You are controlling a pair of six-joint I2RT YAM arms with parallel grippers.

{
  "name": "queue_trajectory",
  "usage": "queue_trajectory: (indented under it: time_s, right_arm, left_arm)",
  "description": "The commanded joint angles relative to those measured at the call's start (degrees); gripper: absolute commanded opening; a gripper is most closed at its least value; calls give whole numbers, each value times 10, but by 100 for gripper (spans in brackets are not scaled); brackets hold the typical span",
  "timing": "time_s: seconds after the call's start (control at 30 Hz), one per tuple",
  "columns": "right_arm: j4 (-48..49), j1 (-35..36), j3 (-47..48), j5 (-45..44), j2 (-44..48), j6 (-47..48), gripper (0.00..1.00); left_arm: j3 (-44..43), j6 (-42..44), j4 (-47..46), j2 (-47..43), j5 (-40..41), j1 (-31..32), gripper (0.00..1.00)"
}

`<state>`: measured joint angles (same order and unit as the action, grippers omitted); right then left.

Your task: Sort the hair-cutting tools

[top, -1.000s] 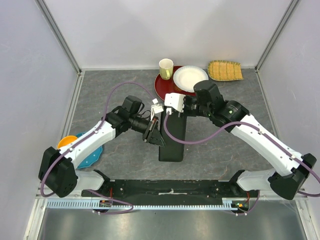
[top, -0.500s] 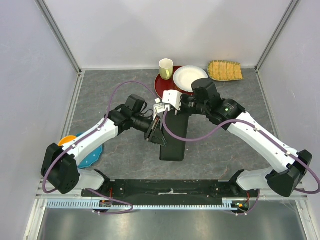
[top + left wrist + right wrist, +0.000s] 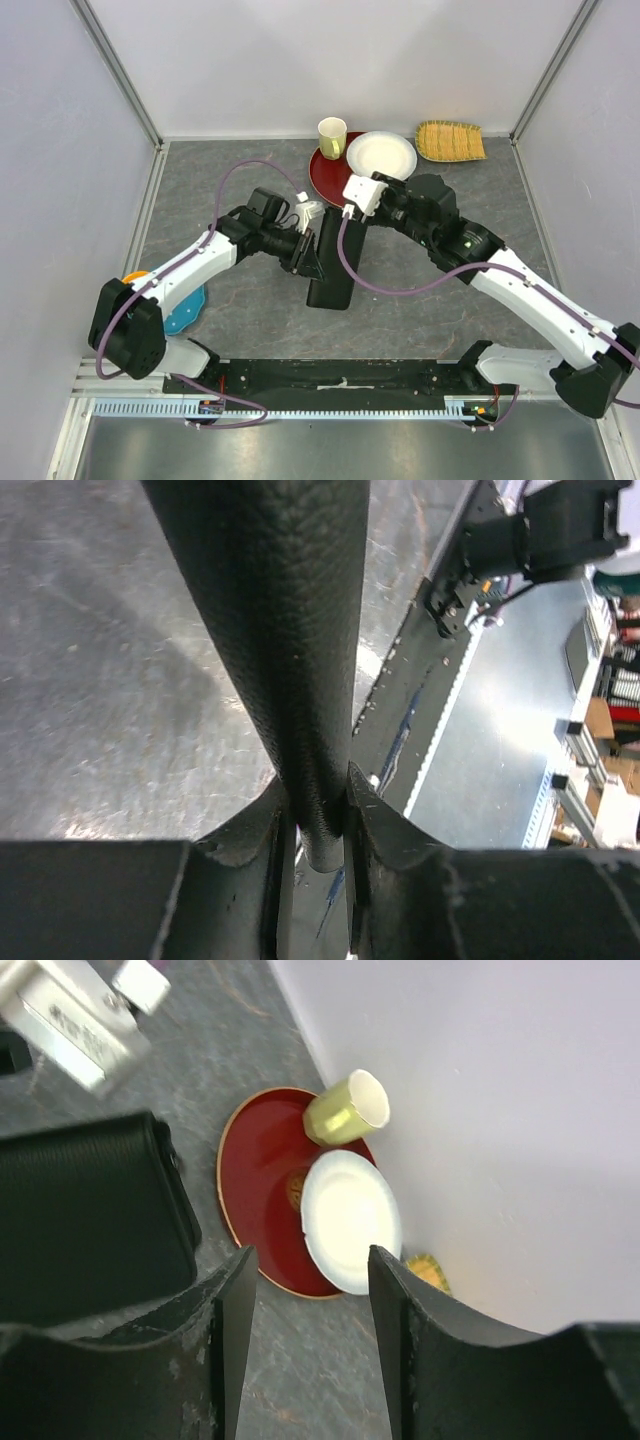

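Note:
No scissors or comb shows in any view; the hair-cutting tools are hidden or out of view. A large black rectangular case [image 3: 338, 262] is held slanted above the table's middle. My left gripper [image 3: 308, 262] is shut on its left edge. In the left wrist view that textured black edge [image 3: 270, 630] runs up from between the pinching fingers of the left gripper [image 3: 320, 820]. My right gripper [image 3: 352, 212] hovers over the case's far end, open and holding nothing. The right wrist view shows the right gripper [image 3: 305, 1290] with bare table between its fingers and the case [image 3: 90, 1220] off to the left.
A red plate [image 3: 328, 172] at the back holds a yellow cup [image 3: 332, 135] and a white plate [image 3: 381, 156]. A bamboo mat [image 3: 450, 140] lies at the back right. A blue dish [image 3: 188, 308] with an orange piece [image 3: 130, 281] sits at the left.
My right gripper has opened, let go of the case's far end and drawn back. The left gripper has pulled the case a little left, so that it is now held slanted in the air.

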<state>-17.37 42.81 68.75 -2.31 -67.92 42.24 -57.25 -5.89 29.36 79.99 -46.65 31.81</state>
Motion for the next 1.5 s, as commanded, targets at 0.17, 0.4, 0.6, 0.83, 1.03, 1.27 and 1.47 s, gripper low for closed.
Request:
queue_trajectory:
  time_s: [0.17,0.4,0.6,0.83,1.03,1.27,1.47]
  right_arm:
    - [60,2,-34,-161,53,-126,66]
    - [37,2,-7,-176,40,-290,73]
    - [20,3,4,-198,25,-348,75]
    - [-8,2,15,-212,23,-381,81]
    - [-34,2,30,-260,10,-427,98]
    - [-49,2,45,-392,24,-500,98]
    - [-51,2,61,-515,65,-545,98]
  left_arm:
    - [-35,-47,-9,43,11,-66,3]
    - [-94,-51,50,152,39,-92,7]
    - [-118,-80,67,204,72,-119,19]
    - [-141,-91,124,235,196,-155,55]
    - [-156,-105,166,173,372,-170,65]
    - [-168,-96,170,51,435,-170,93]
    - [-175,-95,134,-89,430,-170,95]
